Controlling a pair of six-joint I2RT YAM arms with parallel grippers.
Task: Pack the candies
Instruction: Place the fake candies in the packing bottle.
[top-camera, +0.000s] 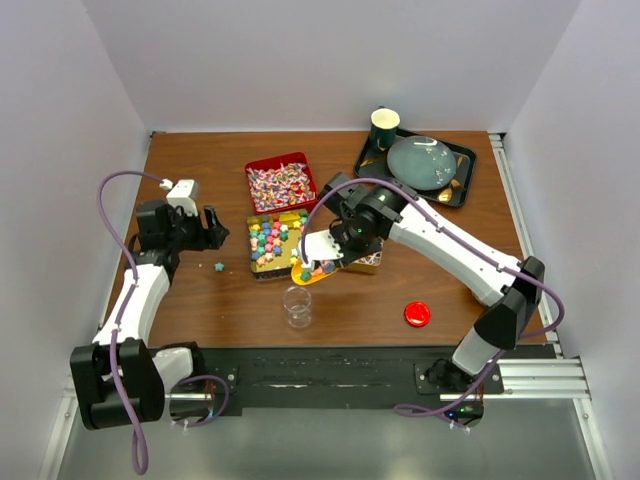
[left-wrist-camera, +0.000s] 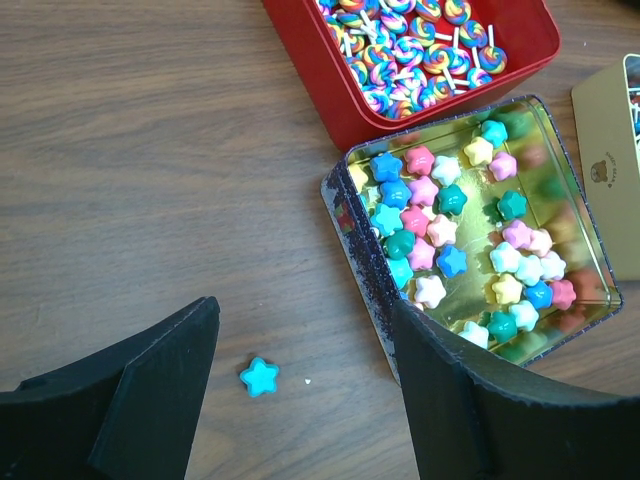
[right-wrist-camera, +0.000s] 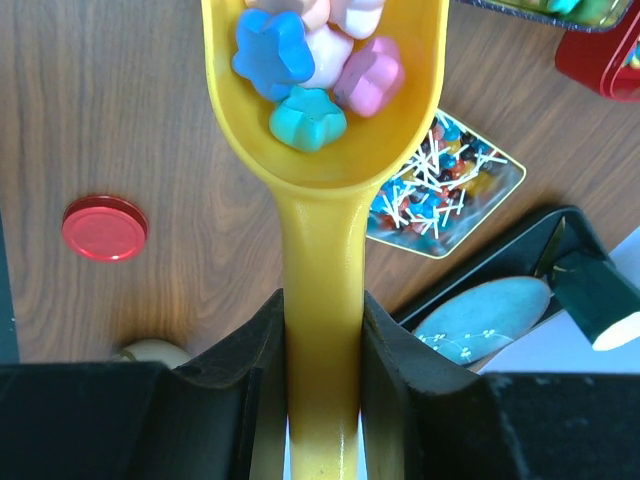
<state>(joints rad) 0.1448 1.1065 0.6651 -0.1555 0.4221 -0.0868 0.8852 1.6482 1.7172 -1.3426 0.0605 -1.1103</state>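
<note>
The right gripper (right-wrist-camera: 322, 312) has its jaws clamped on the handle of a yellow plastic scoop (right-wrist-camera: 322, 170) holding star-shaped candies (right-wrist-camera: 305, 115). The left gripper (left-wrist-camera: 300, 325), jaws wide and empty, hangs above a loose blue star candy (left-wrist-camera: 259, 376) on the wooden tabletop (left-wrist-camera: 130, 150) beside the gold tin (left-wrist-camera: 350, 225).

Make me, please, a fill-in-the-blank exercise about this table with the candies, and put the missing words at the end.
1. The right fingers hold a scoop whose colour is ____.
2. A loose star lies on the ____, outside the tin.
3. The left fingers near that star stand ____.
4. The round lid is ____.
Missing words: yellow; table; open; red.
</note>
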